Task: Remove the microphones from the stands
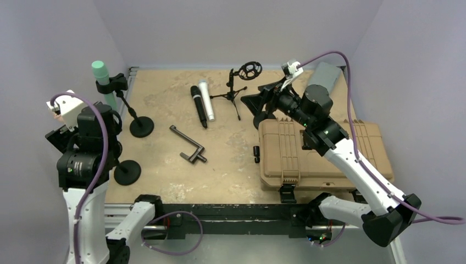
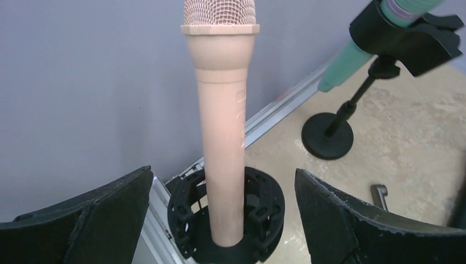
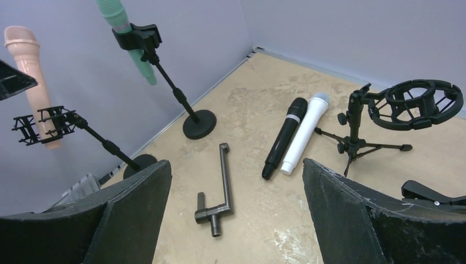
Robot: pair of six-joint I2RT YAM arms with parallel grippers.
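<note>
A pink microphone [image 2: 222, 137] stands upright in a black ring-shaped shock mount [image 2: 269, 203] at the table's left edge. It also shows in the right wrist view [image 3: 30, 71]. Its stand has a round black base [image 1: 127, 172]. My left gripper [image 2: 223, 171] is open, with one finger on each side of the microphone's body, not touching it. In the top view the left gripper [image 1: 57, 124] is mostly hidden by its own arm. My right gripper [image 1: 257, 109] is open and empty above the table's middle, also shown in the right wrist view [image 3: 236, 164].
A green microphone [image 1: 101, 74] is clipped in a second stand with a round base [image 1: 142, 126]. A black microphone [image 1: 199, 105], a white microphone [image 1: 207, 100] and a bent metal bar [image 1: 187, 144] lie on the table. A tripod shock mount [image 1: 247, 70] stands behind. A tan case [image 1: 324, 159] is at right.
</note>
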